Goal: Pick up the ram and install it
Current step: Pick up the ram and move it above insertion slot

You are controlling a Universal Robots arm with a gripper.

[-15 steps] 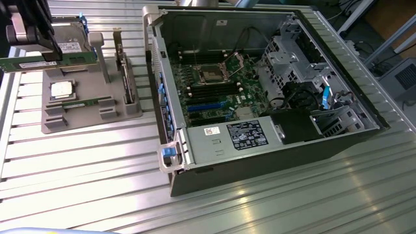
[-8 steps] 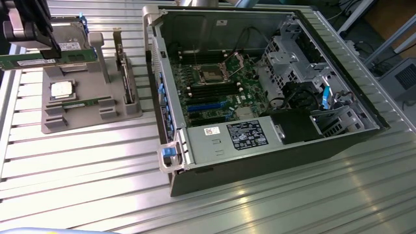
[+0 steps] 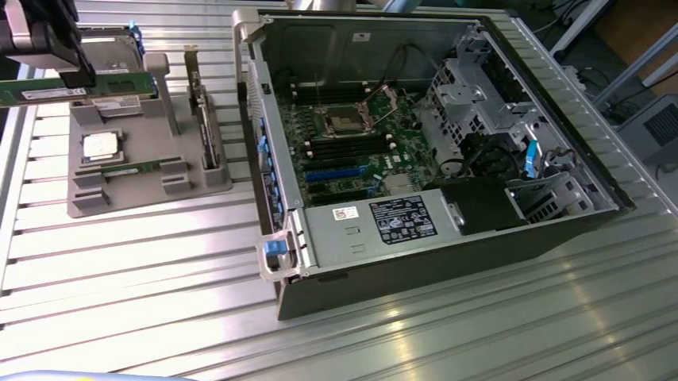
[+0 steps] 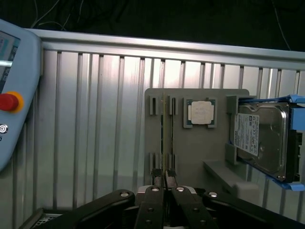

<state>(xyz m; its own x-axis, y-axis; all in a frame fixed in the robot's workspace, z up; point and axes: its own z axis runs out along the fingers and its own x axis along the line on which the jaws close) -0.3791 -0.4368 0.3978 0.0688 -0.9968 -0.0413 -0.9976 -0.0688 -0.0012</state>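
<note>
Clamping the ram (image 3: 114,83), the claw (image 4: 163,176) sits closed; seemingly lifted above the grey holder (image 3: 148,192).

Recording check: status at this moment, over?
Gripper shut on long green ram stick, held above grey parts holder. Not yet installed. Open computer case at exterior view's right, its near wall between.
</note>
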